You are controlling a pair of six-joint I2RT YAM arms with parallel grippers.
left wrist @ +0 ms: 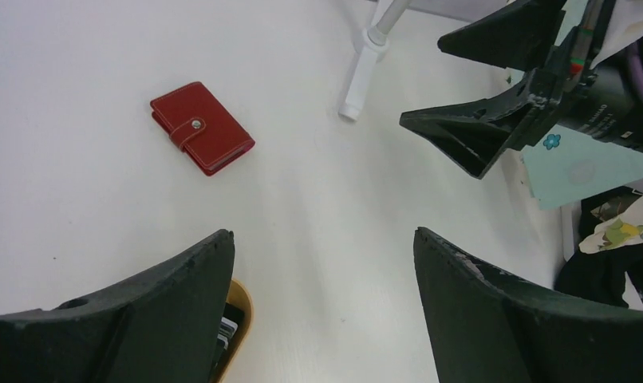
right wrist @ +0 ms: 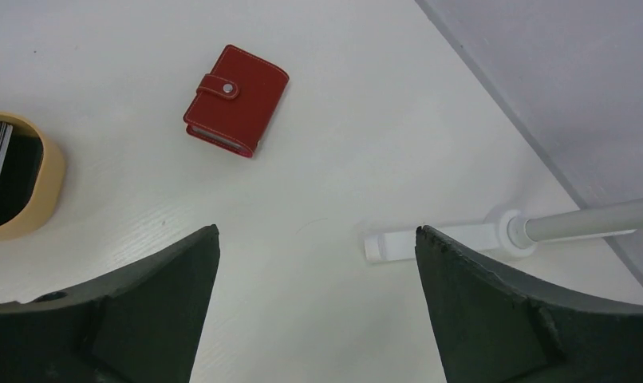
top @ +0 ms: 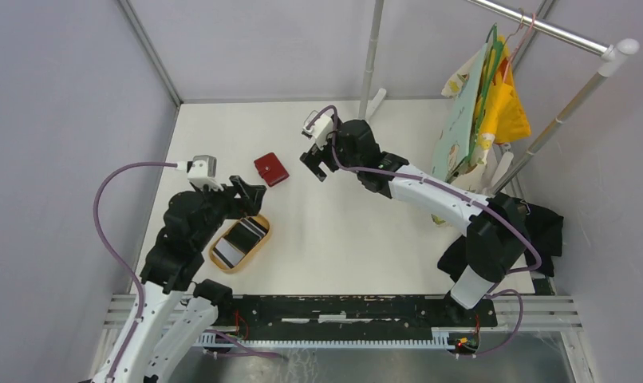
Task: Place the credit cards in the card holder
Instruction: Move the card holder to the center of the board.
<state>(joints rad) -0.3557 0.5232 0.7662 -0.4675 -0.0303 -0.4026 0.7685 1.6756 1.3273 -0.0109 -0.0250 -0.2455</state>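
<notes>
Left gripper (top: 250,194) and right gripper (top: 317,163) both hung above the desk (top: 342,239) with jaws spread wide and nothing between them, and the job of filing the cards looked not yet begun. The credit cards (top: 240,239), some black and some pale, lay packed side by side in the oval wooden tray (top: 227,270) at the near left of the desk, just below the left gripper. The card holder (top: 270,168), a small red wallet, sat flat on the bare desk beyond the tray and apart from it, roughly between the two grippers. It was closed, its snap tab fastened across the front, and neither gripper touched it. Whether any card was already tucked inside the shut holder could not be told from any view. Judged from how things lay, the whole task was left to do: the snap had to be undone and the holder opened. Each card then had to be lifted from the tray and slid into a pocket.
</notes>
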